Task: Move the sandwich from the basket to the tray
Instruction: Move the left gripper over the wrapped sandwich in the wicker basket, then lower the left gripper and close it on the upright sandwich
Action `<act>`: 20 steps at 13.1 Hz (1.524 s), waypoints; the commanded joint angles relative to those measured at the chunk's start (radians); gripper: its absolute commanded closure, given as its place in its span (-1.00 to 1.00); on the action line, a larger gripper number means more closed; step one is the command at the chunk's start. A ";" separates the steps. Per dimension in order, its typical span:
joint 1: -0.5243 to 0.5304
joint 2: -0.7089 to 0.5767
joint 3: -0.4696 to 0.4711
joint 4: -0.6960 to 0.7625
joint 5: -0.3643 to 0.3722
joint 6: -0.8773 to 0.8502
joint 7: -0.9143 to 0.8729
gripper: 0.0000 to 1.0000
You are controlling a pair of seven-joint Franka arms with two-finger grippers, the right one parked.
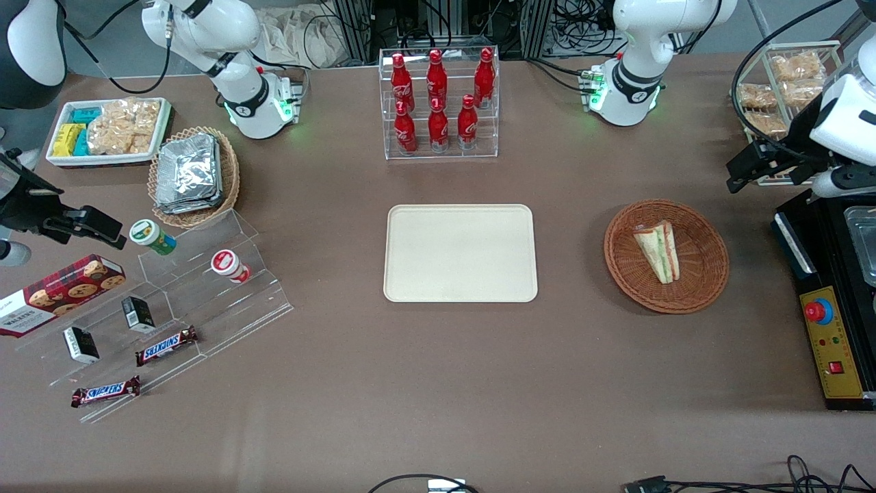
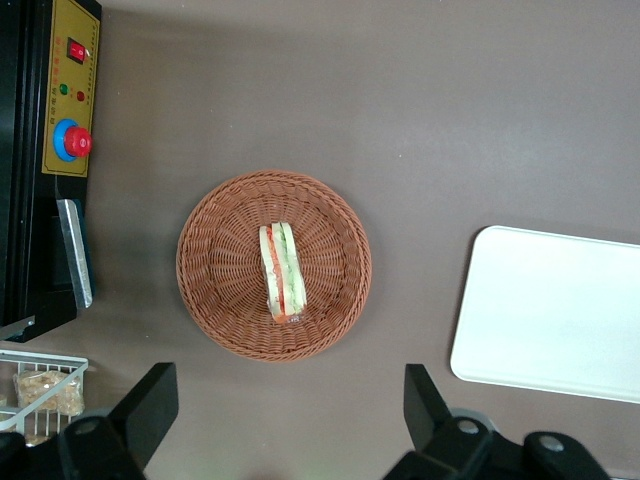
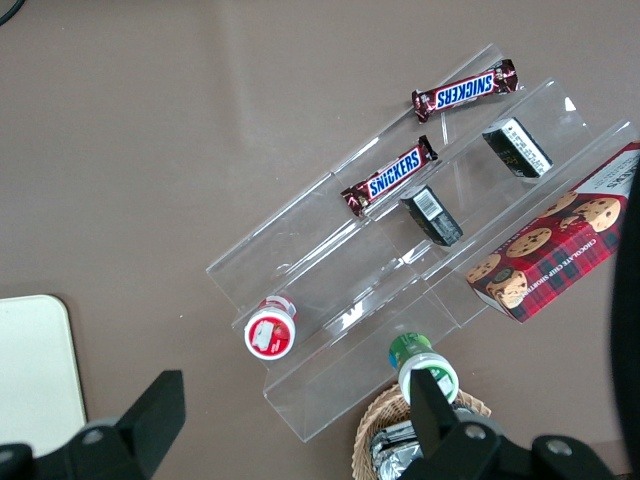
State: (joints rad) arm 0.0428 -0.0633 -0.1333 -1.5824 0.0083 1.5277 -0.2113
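Sandwich (image 1: 658, 251), a small triangular wedge of white bread with green and red filling in clear wrap, lay on its side inside the round, shallow, reddish-brown woven wicker basket (image 1: 705, 274); in the left wrist view the sandwich (image 2: 281, 272) sat near the middle of the basket (image 2: 215, 260), clear of the rim. That basket stood on the brown table (image 1: 410, 383) toward the working arm's end, well apart from the flat cream-beige rectangular plastic tray (image 1: 460, 253) with rounded corners and a low rim, which lay at the table's middle with nothing on it. The left arm's gripper (image 1: 749, 168) hung above the table near the basket, farther from the front camera than it, holding nothing; the left wrist view showed the gripper (image 2: 285, 405) with its two black fingers (image 2: 150, 405) spread wide apart, the basket and sandwich visible between them and untouched. A corner of the tray (image 2: 550, 310) showed beside the basket there. A black control box with a red button (image 1: 818, 311) stood just beside the basket at the table's edge.
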 commanded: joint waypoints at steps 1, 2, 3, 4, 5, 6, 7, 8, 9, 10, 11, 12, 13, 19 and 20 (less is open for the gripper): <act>-0.007 0.005 0.006 0.015 0.001 -0.009 0.006 -1.00; -0.009 0.011 0.006 0.018 0.002 -0.009 0.000 -1.00; -0.008 0.010 0.006 0.018 -0.002 -0.009 0.000 -1.00; -0.008 0.010 0.006 0.019 0.004 -0.009 0.007 -1.00; -0.008 0.010 0.006 0.019 0.005 -0.011 0.009 -1.00; -0.009 0.010 0.006 0.018 0.009 -0.014 0.010 -1.00; -0.008 0.011 0.006 0.010 0.009 -0.015 0.006 -1.00; -0.008 0.013 0.004 -0.001 0.006 -0.015 0.001 -1.00; -0.008 0.008 0.004 -0.045 -0.002 -0.002 -0.005 -1.00; -0.008 -0.001 0.004 -0.097 -0.007 0.021 -0.011 -1.00; -0.008 -0.007 0.004 -0.155 -0.010 0.064 -0.013 -1.00; -0.003 -0.010 0.007 -0.221 -0.010 0.113 -0.013 -1.00; 0.011 -0.015 0.018 -0.308 -0.013 0.188 -0.026 -1.00; 0.025 0.005 0.060 -0.706 -0.010 0.644 -0.117 -1.00; 0.025 0.022 0.060 -0.726 -0.011 0.672 -0.137 -1.00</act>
State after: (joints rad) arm 0.0699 -0.0369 -0.0706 -2.2578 0.0045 2.1463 -0.2995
